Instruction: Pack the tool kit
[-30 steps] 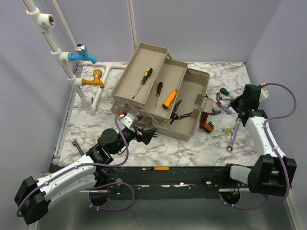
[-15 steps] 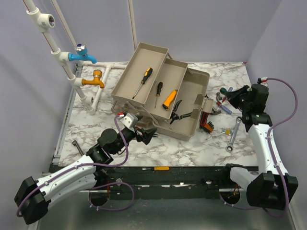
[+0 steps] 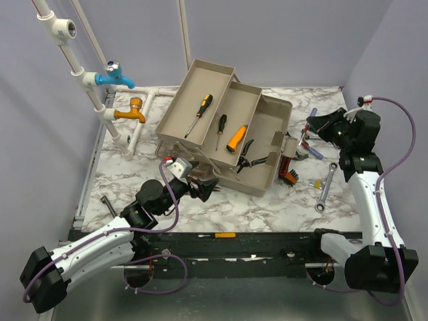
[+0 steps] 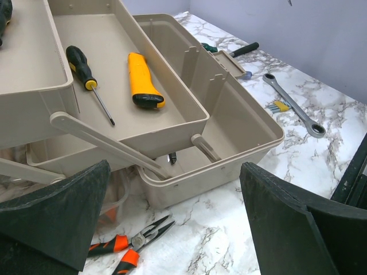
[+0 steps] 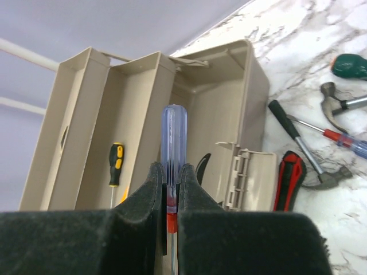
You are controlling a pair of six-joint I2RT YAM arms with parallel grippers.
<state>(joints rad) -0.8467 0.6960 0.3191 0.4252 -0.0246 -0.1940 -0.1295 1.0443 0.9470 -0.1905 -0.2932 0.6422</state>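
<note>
Two arms: the left one sits as it did a second ago. The right one has risen from the loose tools on the table right of the toolbox (image 4: 195, 186).
Right gripper (image 5: 172, 172): in the air right of the toolbox, fingers pinching one clear blue-handled screwdriver (image 5: 173, 132), its handle pointing up and to the back.
Left gripper (image 3: 207, 188): fingers spread wide and empty, just in front of the toolbox.
Toolbox: one, open, with two trays folded out in steps.
Tray screwdrivers: two, black and yellow. These are the upper-tray screwdriver (image 3: 200, 114) and the lower-tray screwdriver (image 3: 220, 130).
Yellow-handled tool (image 3: 237, 139): one, beside the lower-tray screwdriver.
Pliers (image 4: 129, 246): one orange-handled pair, on the table in front of the toolbox.
Wrench (image 3: 326, 187): one, on the table right of the toolbox.
</note>
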